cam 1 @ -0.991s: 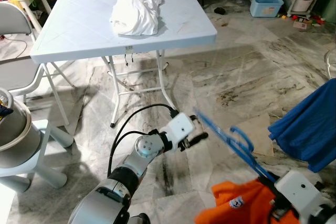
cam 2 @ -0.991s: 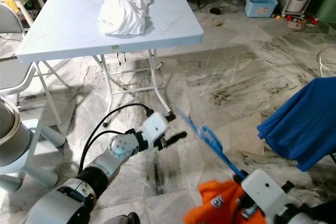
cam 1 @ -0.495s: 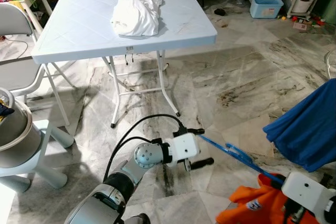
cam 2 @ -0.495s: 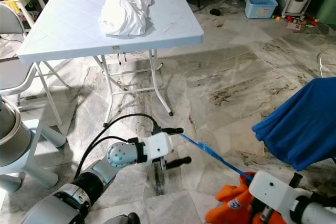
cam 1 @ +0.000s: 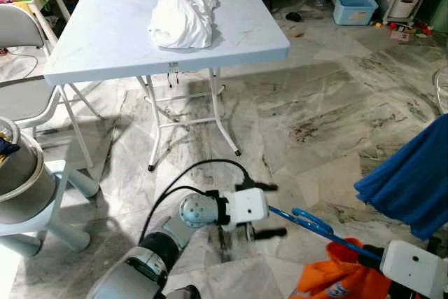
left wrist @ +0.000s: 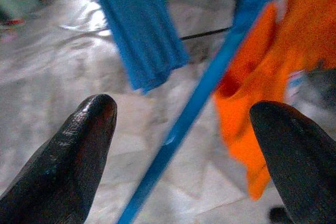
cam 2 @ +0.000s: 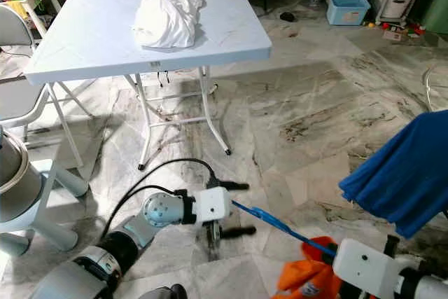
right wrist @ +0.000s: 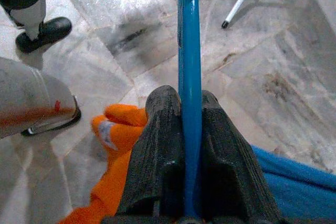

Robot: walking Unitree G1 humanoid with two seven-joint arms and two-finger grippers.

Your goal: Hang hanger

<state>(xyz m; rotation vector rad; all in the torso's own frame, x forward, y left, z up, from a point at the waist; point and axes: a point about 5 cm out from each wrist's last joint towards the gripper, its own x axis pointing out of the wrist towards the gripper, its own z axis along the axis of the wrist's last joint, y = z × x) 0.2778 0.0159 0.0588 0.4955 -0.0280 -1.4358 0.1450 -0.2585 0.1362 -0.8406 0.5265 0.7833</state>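
A blue hanger [cam 1: 318,227] carries an orange garment [cam 1: 334,283] and lies low and nearly level over the floor at the lower right. My right gripper [right wrist: 189,103] is shut on the hanger's blue bar [right wrist: 189,40]; its white wrist housing [cam 1: 414,276] sits at the bottom right corner. My left gripper [cam 1: 269,209] is open, one black finger [left wrist: 79,145] on each side of the hanger's free end [left wrist: 210,82], not touching it. A blue garment [cam 1: 413,183] hangs at the right edge.
A white folding table [cam 1: 105,40] with a crumpled white cloth [cam 1: 183,17] stands ahead on the left. A grey chair [cam 1: 21,68] and a metal pot [cam 1: 17,173] on a white stool are at the far left. Storage bins [cam 1: 353,6] stand at the back right.
The hanger has dropped from steeply tilted to nearly level, and my right gripper has turned with it. My left gripper has sunk a little, its fingers now straddling the hanger's end.
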